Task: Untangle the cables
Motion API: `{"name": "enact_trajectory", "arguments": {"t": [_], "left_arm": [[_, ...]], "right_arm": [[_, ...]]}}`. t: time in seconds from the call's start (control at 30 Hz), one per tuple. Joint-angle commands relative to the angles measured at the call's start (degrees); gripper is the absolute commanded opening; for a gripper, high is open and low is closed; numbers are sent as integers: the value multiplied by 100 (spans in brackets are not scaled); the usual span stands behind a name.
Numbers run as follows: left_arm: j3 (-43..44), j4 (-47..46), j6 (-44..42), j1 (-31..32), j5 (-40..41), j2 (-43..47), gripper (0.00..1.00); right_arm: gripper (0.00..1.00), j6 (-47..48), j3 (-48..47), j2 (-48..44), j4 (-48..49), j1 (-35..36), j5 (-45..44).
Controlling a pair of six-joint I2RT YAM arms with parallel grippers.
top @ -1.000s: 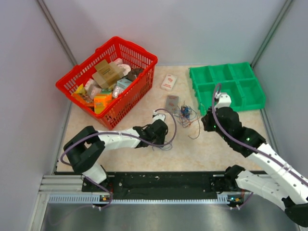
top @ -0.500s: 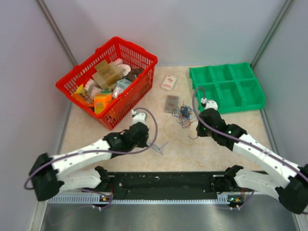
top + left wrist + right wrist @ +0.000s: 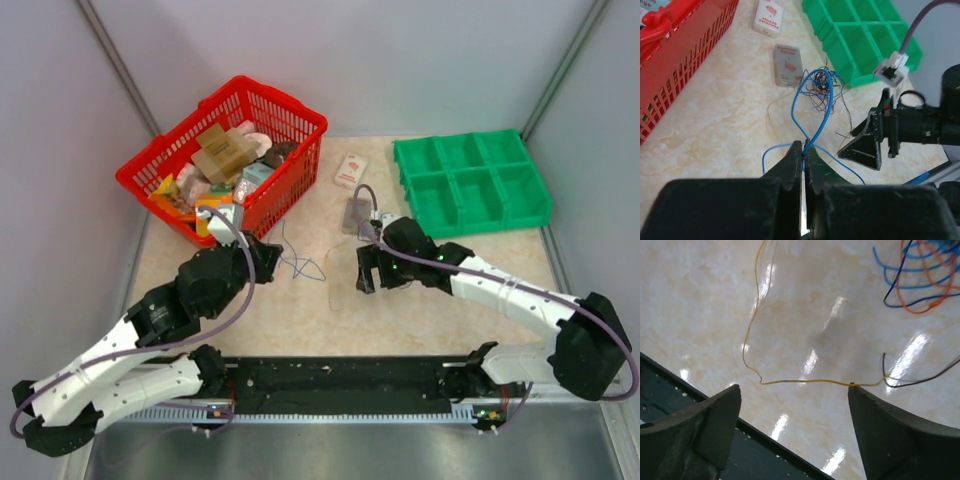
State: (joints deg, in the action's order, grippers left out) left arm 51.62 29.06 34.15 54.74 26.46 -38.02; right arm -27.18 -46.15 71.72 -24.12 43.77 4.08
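L gripper (image 3: 803, 150) clenched on blue cable (image 3: 794, 107). L arm had swung back from mid-table to beside red basket (image 3: 270, 205), drawing strand out as long loop; far end hung clear of tangle (image 3: 821, 86) by grey packet (image 3: 788, 64). R gripper (image 3: 793, 390) had let go: jaws spread, empty, now hovering over loose yellow cable (image 3: 805, 382) lying on table (image 3: 700, 315) near tangle. Judgement: one strand fully freed, clear now; rest of knot unsorted.
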Motion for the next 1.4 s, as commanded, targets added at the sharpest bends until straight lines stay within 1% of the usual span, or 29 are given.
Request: {"name": "enact_trajectory", "arguments": {"t": [0.0, 0.03, 0.1, 0.17, 0.23, 0.3, 0.37, 0.4, 0.43, 0.53, 0.57, 0.6, 0.63, 0.67, 0.73, 0.87, 1.03, 1.13, 1.17, 1.23, 1.3, 1.37], "left_arm": [[463, 135, -5, -25, -166, -477, 0], [577, 161, -22, -25, -254, -600, 0], [796, 284, -31, -25, -360, -855, 0], [885, 250, -101, -25, -518, -1022, 0], [850, 83, -224, -34, -781, -1128, 0], [772, -136, -312, -34, -1097, -1190, 0], [736, -242, -304, -42, -1265, -1251, 0], [745, -269, -304, -42, -1362, -1286, 0], [753, -269, -321, -42, -1476, -1322, 0], [745, -357, -348, -42, -1740, -1331, 0], [701, -409, -348, -42, -1793, -1305, 0], [683, -427, -348, -42, -1828, -1278, 0], [631, -523, -322, -42, -1889, -1235, 0], [587, -576, -287, -42, -1942, -1225, 0], [543, -682, -199, -51, -2100, -1217, 0], [586, -779, -163, -51, -2408, -1304, 0], [525, -910, -190, -51, -2514, -1234, 0], [499, -1042, -181, -60, -2619, -1225, 0], [499, -1095, -181, -60, -2828, -1234, 0], [507, -1174, -190, -60, -2944, -1243, 0], [534, -1210, -198, -60, -3006, -1243, 0], [551, -1192, -198, -60, -2997, -1225, 0]], "right_arm": [[91, 1055, -1167, -342, -987, 0, -608], [93, 1205, -1325, -482, -1207, -35, -688], [94, 1434, -1580, -851, -1314, -88, -453], [94, 1523, -1756, -1150, -1210, -88, 248], [95, 1479, -1792, -1309, -860, -88, 1222], [95, 1321, -1792, -1258, -490, -70, 2145], [95, 1145, -1845, -1012, -244, 70, 2710], [95, 1058, -1871, -916, -155, 184, 2852], [95, 935, -1880, -793, -41, 272, 2879], [95, 382, -1793, -529, 363, 369, 2511], [95, 180, -1601, -554, 738, 361, 2310], [95, 21, -1442, -650, 1020, 369, 2352], [96, -146, -1075, -747, 1754, 361, 2483], [97, -269, -837, -808, 2292, 369, 2632], [97, -349, -650, -757, 2902, 387, 3062], [97, -358, -527, -554, 3123, 378, 3274], [96, -446, -123, -738, 3755, 387, 3634], [96, -516, -8, -756, 3975, 378, 3793], [96, -534, 18, -765, 4020, 378, 3811], [95, -490, 36, -800, 3951, 387, 3698], [94, -167, -86, -879, 3276, 378, 3286], [90, 89, -349, -932, 2539, 378, 2689]]}}
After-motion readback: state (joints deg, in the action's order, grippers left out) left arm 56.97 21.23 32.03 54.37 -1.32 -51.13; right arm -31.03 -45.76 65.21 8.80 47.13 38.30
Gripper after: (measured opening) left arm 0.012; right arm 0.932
